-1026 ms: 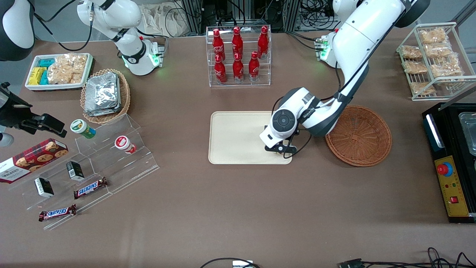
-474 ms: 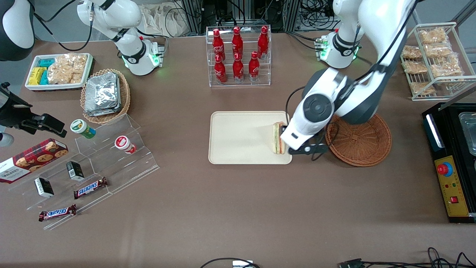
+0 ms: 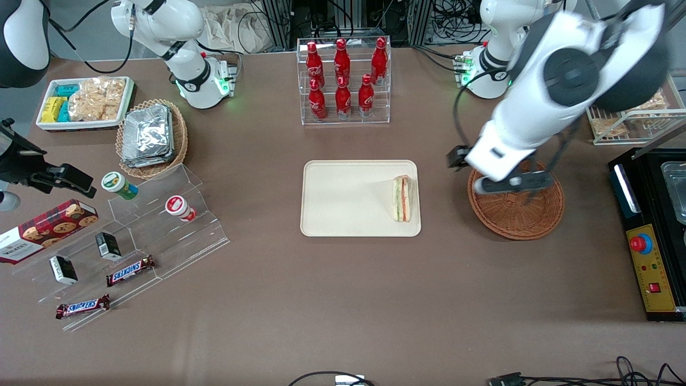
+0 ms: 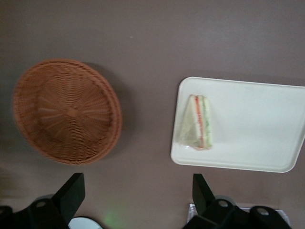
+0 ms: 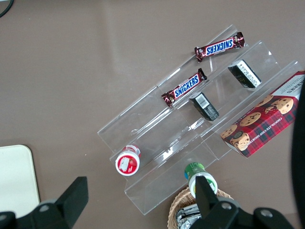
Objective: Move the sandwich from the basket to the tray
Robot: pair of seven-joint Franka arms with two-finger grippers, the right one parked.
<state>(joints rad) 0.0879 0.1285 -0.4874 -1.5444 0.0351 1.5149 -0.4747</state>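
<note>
Item: sandwich (image 3: 402,199). Lies on the tray (image 3: 343,198), at the tray's end nearest the basket (image 3: 530,214), just inside the rim, filling layers showing. Nothing touches it. Half a second ago the arm's wrist still covered part of it; a second ago it was hidden under the wrist altogether.

Item: tray. Holds the sandwich only; the rest of its surface is bare.

Item: basket. Empty in the wrist view (image 4: 66,110); sits on the table just beside the tray, toward the working arm's end.

Item: gripper (image 3: 506,184). Has withdrawn from over the tray and risen; now hangs above the basket's rim, well apart from the sandwich. In the wrist view its two fingers (image 4: 71,193) stand wide apart with nothing between them, tray and basket both seen far below.

Change noted: release made, arm lifted and retreating toward its own end of the table.

Assessment: the transfer looks complete, sandwich out of basket and resting flat on tray. Remaining work is probably only the arm's return to rest; little risk of disturbing the sandwich from this height.
</note>
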